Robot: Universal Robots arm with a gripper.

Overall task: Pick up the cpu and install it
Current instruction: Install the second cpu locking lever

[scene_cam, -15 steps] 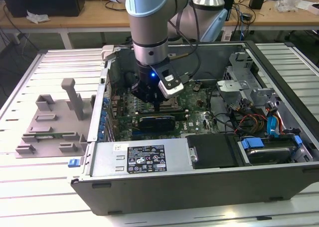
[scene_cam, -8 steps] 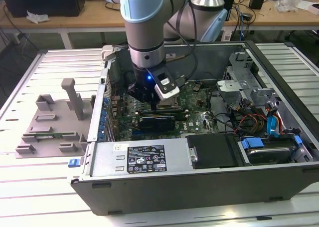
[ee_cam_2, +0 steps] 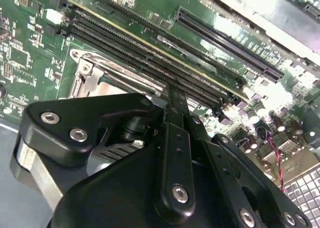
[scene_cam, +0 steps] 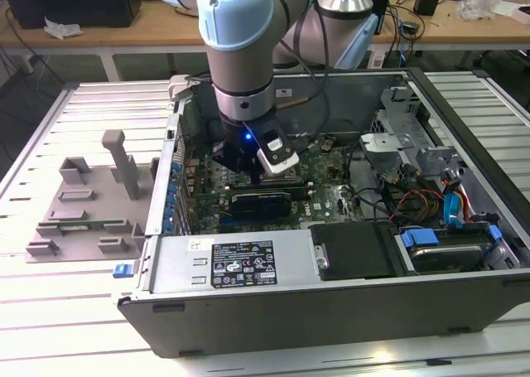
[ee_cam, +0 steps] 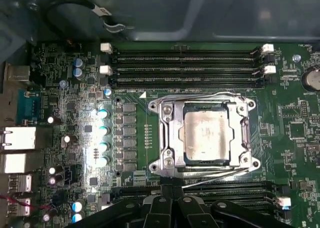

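My gripper (ee_cam: 172, 208) hovers above the open case (scene_cam: 331, 311) | cpu (ee_cam: 206, 134) sits in socket (ee_cam: 167, 138), at the gripper's 12 o'clock in the first wrist view | My fingers are closed; nothing visibly held.

Dull silvery metal cpu (ee_cam: 206, 136), glossy green motherboard (ee_cam: 295, 133)

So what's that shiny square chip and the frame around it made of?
The cpu looks like metal on top: silvery-grey, dull, with a smudged sheen. The socket frame around it seems to be bright bare metal, since it glints and has screws at its corners. I can't tell exactly which metals.
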